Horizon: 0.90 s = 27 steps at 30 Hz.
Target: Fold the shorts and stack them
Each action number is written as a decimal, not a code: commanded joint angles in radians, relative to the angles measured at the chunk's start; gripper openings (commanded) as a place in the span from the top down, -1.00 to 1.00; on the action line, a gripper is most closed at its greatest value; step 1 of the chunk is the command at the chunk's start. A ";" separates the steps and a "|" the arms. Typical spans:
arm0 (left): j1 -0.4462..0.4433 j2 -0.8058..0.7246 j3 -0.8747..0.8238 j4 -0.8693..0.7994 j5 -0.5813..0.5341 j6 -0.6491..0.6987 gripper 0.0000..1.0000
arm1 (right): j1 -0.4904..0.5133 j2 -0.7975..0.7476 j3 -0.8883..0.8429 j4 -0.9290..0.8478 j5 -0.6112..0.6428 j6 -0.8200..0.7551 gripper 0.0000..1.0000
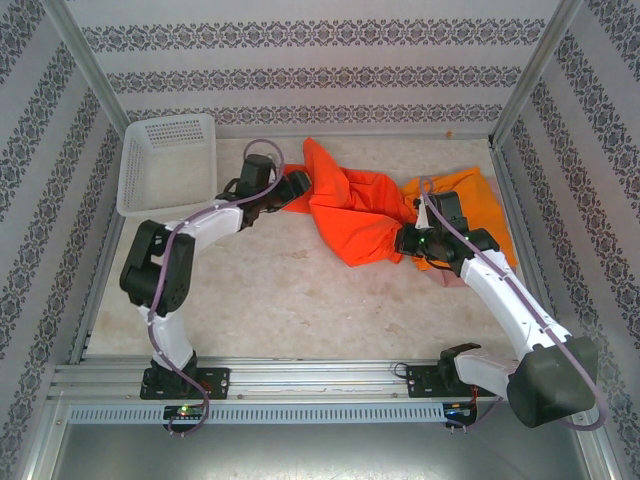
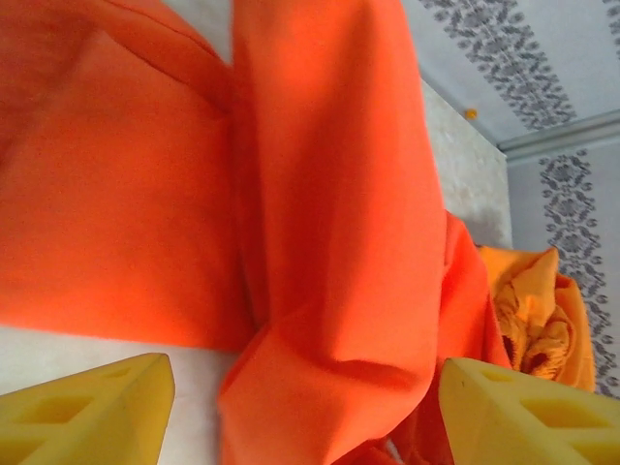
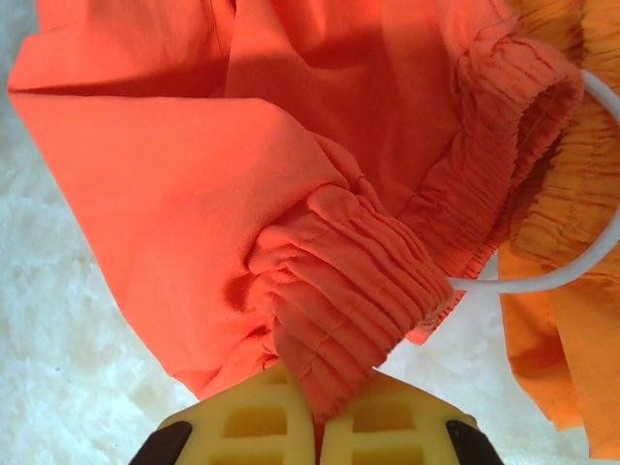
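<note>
Pale table [image 1: 300,300], orange shorts [image 1: 350,215], white basket [image 1: 165,160], perhaps pink pair [image 1: 450,282]

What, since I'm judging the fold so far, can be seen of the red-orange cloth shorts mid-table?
The red-orange cloth shorts lie crumpled and twisted across the far middle of the table, thin wrinkled matte fabric. Their gathered elastic waistband is pinched in the shut right gripper; the open left gripper straddles the opposite end. Beside the right gripper they touch a lighter orange pair.

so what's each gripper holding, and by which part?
Right gripper pinches the red-orange shorts by the gathered elastic band. Left gripper is open at the same shorts, gripping nothing.
</note>
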 commanded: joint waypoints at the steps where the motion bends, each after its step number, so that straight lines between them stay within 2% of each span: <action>1: -0.036 0.080 0.080 -0.018 0.085 -0.045 -0.41 | -0.012 -0.007 -0.008 0.032 -0.012 0.030 1.00; 6: -0.057 0.187 0.160 -0.074 0.111 -0.054 -0.17 | -0.020 -0.013 0.012 0.046 -0.017 0.042 1.00; 7: -0.061 0.200 0.171 -0.075 0.111 -0.055 -0.01 | -0.021 -0.009 0.024 0.052 -0.018 0.039 1.00; 10: -0.057 0.218 0.222 -0.081 0.107 -0.056 0.64 | -0.025 0.023 0.088 0.064 -0.018 0.024 1.00; 12: -0.042 0.218 0.293 -0.123 0.096 -0.035 0.98 | -0.028 0.067 0.163 0.068 -0.017 0.005 1.00; 18: 0.052 0.216 0.728 -0.461 0.009 0.132 1.00 | -0.077 0.281 0.566 0.041 -0.047 -0.074 1.00; 20: 0.076 0.234 0.931 -0.608 -0.044 0.210 1.00 | -0.118 0.351 0.740 0.043 -0.090 -0.066 1.00; 23: 0.084 0.282 1.266 -0.822 -0.135 0.345 1.00 | -0.157 0.393 0.912 0.076 -0.131 -0.055 1.00; 25: 0.084 0.290 1.382 -0.913 -0.178 0.407 0.99 | -0.160 0.383 0.953 0.115 -0.136 -0.074 1.00; 27: 0.085 0.250 1.369 -0.956 -0.196 0.447 0.90 | -0.160 0.357 0.944 0.142 -0.142 -0.094 1.00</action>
